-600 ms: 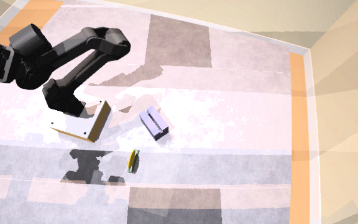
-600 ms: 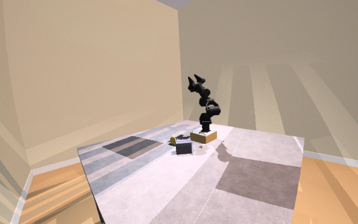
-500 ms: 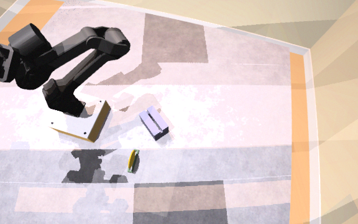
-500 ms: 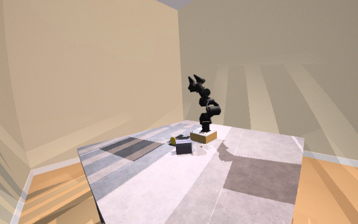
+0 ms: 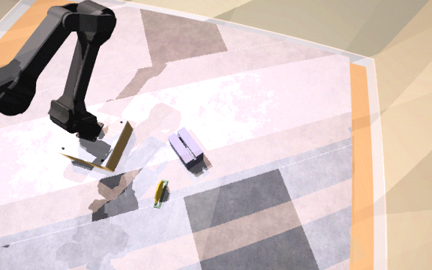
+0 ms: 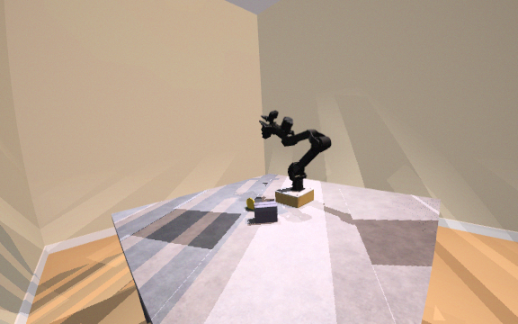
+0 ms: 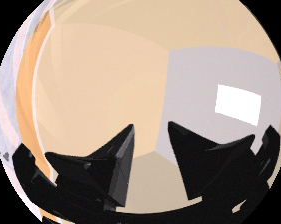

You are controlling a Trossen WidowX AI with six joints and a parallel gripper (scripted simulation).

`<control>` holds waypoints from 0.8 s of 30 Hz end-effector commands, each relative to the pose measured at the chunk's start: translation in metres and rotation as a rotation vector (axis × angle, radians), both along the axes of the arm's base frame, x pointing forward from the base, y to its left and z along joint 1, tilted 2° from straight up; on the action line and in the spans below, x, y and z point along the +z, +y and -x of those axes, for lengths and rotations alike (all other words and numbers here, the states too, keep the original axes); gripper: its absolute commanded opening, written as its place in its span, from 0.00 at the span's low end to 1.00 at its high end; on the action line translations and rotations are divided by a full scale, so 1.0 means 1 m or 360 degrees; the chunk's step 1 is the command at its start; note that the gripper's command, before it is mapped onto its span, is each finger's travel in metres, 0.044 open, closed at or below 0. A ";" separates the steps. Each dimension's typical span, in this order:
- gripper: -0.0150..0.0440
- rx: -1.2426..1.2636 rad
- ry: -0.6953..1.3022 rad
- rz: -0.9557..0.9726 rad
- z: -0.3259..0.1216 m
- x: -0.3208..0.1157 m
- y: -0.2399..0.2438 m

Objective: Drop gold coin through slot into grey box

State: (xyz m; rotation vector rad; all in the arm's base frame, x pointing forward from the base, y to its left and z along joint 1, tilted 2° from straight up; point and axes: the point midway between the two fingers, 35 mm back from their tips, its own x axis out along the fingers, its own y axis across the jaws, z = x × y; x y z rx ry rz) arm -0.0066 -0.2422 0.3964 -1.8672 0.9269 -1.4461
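The gold coin [image 5: 159, 192] [image 6: 250, 203] stands on edge in the small green holder [image 5: 157, 205]. The closed grey box [image 5: 195, 144] [image 6: 265, 213] looks pale lilac and stands near the holder, with a dark narrow slot running along its lid. My gripper [image 6: 262, 119] [image 7: 151, 127] is partly open and empty, held high above the table on the raised arm, well away from coin and box. In the wrist view its two black fingertips stand apart, with only walls and ceiling behind them. In the top view the fingers cannot be made out.
The arm's base block [image 5: 120, 150] [image 6: 294, 198], with wooden sides and a white top, stands close to the box and the holder. The table [image 5: 298, 86] [image 6: 295, 270] carries patchy shadows and dark rectangles. Its far edges border an orange floor.
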 end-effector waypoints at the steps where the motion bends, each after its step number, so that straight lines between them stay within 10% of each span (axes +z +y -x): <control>1: 0.53 0.0385 -0.0480 -0.0427 -0.025 -0.023 -0.039; 12: 0.53 0.0803 -0.1842 -0.1983 -0.154 -0.142 -0.077; 24: 0.53 -0.0455 -0.2710 -0.3048 -0.259 -0.251 0.020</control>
